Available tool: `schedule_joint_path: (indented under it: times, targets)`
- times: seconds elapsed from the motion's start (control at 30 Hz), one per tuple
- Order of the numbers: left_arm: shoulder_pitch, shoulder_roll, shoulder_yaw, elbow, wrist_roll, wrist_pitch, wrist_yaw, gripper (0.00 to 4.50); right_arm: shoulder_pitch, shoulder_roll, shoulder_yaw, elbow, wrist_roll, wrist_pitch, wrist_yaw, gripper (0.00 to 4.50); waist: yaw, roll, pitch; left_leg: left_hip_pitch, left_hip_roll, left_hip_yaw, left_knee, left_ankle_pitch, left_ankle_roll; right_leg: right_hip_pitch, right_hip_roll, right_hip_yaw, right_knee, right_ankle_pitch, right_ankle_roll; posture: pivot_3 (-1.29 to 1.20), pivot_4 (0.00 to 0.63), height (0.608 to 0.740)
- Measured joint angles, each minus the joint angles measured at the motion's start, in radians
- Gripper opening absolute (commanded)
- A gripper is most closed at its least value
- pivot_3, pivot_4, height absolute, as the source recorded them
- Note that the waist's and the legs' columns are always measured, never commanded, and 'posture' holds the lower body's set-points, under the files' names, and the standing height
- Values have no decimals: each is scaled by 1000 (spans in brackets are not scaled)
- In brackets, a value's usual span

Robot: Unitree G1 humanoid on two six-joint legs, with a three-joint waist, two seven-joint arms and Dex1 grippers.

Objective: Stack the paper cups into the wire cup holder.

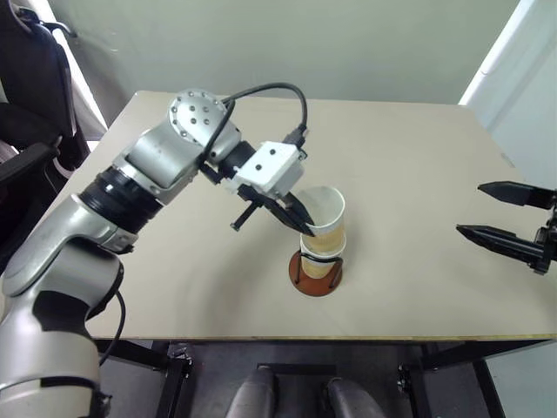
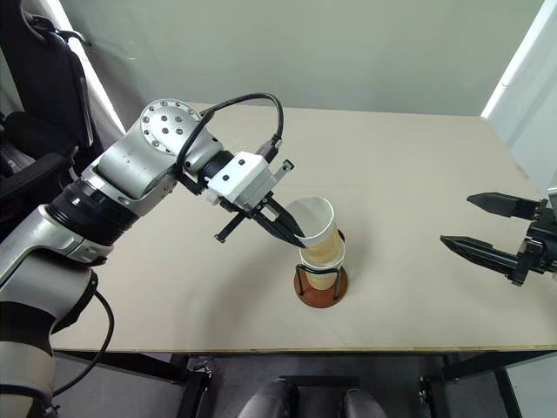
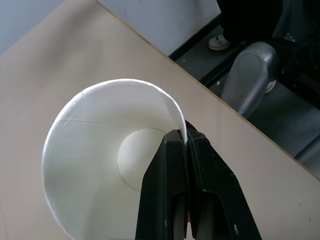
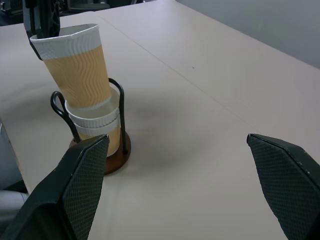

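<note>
The wire cup holder [image 1: 315, 277] stands on the table [image 1: 418, 174], near its front edge and about halfway between the left and right edges. Its round reddish-brown base rests flat on the table top, and the thin black wire loops rise from it. Paper cups [image 4: 95, 125] sit inside the loops; two white rims are visible there, one just above the other, so at least two cups are nested in it.

The top cup [image 1: 324, 222] is tilted, with its open mouth leaning toward the left side of the table. Its lower end is inside the cup below, but it is not pushed fully down, and most of its tan-yellow wall stands above the wire loops.

The left gripper [image 1: 298, 222] grasps this top cup by the rim. In the left wrist view, the two black fingers [image 3: 172, 190] are pressed together on the cup wall, one inside the white interior and one outside.

The right gripper [image 1: 509, 218] holds nothing. Its fingers are spread wide and it hovers above the table near the right edge, well apart from the holder, pointing toward it.
</note>
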Motion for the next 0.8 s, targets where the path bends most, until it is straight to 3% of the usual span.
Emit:
schedule_joint_path:
  times: [0.07,0.17,0.53,0.7,0.8]
  targets:
    - [0,0,-6,0,12,-3,0,50,0,1,0,-1,1,1,0,4500,0,0,0,0,0,0,0,0,0,0,0,0,-1,0,0,0,150,740]
    - [0,-9,-7,12,27,-6,0,628,-1,1,0,-1,2,1,0,4500,0,0,0,1,0,0,0,0,0,1,0,0,-1,0,0,0,150,740]
    - [5,-81,15,125,107,-60,-1,4482,-44,1,37,0,4,0,-18,4500,0,0,0,0,0,0,0,0,0,1,0,0,-1,0,0,0,150,740]
    - [33,-124,170,127,66,28,-2,4482,-37,-2,42,-9,32,1,23,4500,-1,0,0,0,0,0,0,0,0,0,0,0,-1,1,1,0,150,740]
    - [50,-75,299,122,13,160,-2,4482,-16,-17,42,-20,35,1,68,4500,-6,1,0,0,0,0,-2,0,0,0,0,0,-1,1,1,0,150,740]
